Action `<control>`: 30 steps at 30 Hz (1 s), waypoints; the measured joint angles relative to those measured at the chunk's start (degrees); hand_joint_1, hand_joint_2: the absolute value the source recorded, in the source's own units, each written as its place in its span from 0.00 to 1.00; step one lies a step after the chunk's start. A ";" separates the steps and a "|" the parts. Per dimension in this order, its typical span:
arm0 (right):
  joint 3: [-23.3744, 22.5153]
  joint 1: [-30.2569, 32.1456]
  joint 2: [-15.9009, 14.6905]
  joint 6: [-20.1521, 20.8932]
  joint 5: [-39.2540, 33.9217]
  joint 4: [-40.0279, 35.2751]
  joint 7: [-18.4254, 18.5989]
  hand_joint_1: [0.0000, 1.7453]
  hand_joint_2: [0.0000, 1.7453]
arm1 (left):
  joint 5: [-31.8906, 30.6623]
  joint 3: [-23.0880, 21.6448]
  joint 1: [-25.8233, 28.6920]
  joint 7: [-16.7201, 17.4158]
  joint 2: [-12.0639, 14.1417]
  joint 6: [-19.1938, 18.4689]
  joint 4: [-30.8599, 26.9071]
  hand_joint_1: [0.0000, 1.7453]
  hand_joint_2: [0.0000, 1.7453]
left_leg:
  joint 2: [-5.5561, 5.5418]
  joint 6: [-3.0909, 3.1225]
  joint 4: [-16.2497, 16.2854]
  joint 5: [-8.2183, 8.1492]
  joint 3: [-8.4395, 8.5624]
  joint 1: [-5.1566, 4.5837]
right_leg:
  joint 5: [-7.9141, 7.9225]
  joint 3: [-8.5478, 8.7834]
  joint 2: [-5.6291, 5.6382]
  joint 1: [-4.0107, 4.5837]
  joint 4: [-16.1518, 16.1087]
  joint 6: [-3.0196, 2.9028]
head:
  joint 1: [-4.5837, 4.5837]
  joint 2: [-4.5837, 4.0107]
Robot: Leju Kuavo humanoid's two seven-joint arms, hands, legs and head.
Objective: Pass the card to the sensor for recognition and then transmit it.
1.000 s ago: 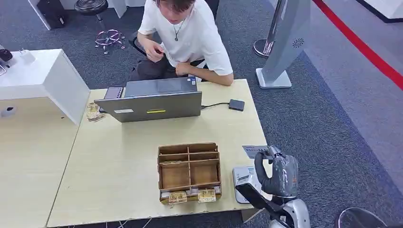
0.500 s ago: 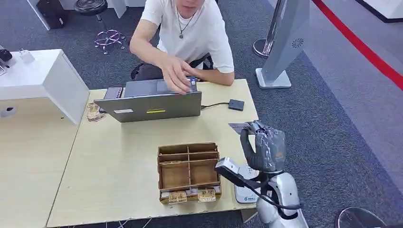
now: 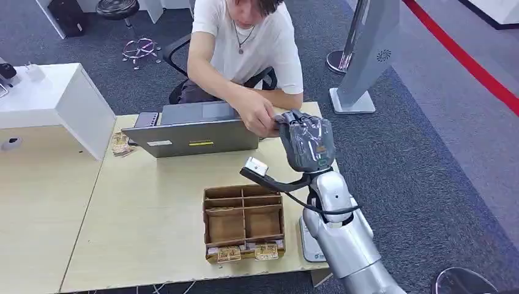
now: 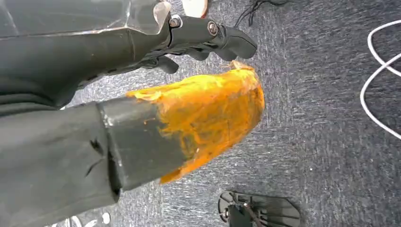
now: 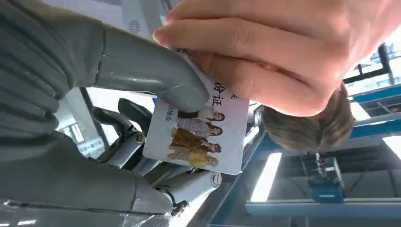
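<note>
While the right arm reaches up and forward over the far right part of the table [image 3: 153,214], the right hand [image 3: 306,144] hangs above the table's far edge, its back turned to the head camera, right against the person's hand [image 3: 260,119]. Seen from the right wrist, the grey thumb [image 5: 151,73] presses on one face of the card [image 5: 201,135] and the darker fingers [image 5: 142,142] lie behind it, so the card is pinched there. The person's hand [image 5: 283,52] grips the same card at its other end, fingers folded over it. Printed figures and some lettering show on the card's face. Down by the floor, the left hand [image 4: 142,109] has an orange-coated thumb [image 4: 208,118] and dark fingers [image 4: 213,40] curled in, nothing between them.

A laptop [image 3: 196,131] stands open before the person, and a wooden compartment box [image 3: 243,222] sits near the table's front edge.
</note>
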 joint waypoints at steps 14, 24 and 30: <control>4.83 -3.48 0.00 0.15 -14.64 5.29 -2.58 0.00 1.00 | -0.28 -0.02 -0.54 1.38 0.26 -0.66 0.00 0.00 0.00 | -0.01 0.00 0.00 0.00 -0.04 0.00 | 0.00 -0.07 -0.01 0.00 0.00 0.00 | -0.02 0.00; 5.53 1.72 -0.87 -0.02 -16.72 1.31 -4.26 0.00 1.00 | 0.11 -0.02 -0.27 1.14 0.61 -0.46 0.00 0.00 0.00 | -0.01 0.00 0.00 -0.01 -0.11 0.00 | 0.00 -0.14 0.00 0.00 0.00 0.00 | -0.02 0.00; 5.90 5.11 -1.94 -0.04 -18.84 -1.68 -5.85 0.00 1.00 | 0.98 0.00 0.67 1.05 0.85 -0.26 0.00 0.00 0.00 | 0.00 0.00 0.00 -0.01 -0.14 0.00 | 0.00 -0.16 -0.01 0.00 -0.01 0.00 | -0.02 0.00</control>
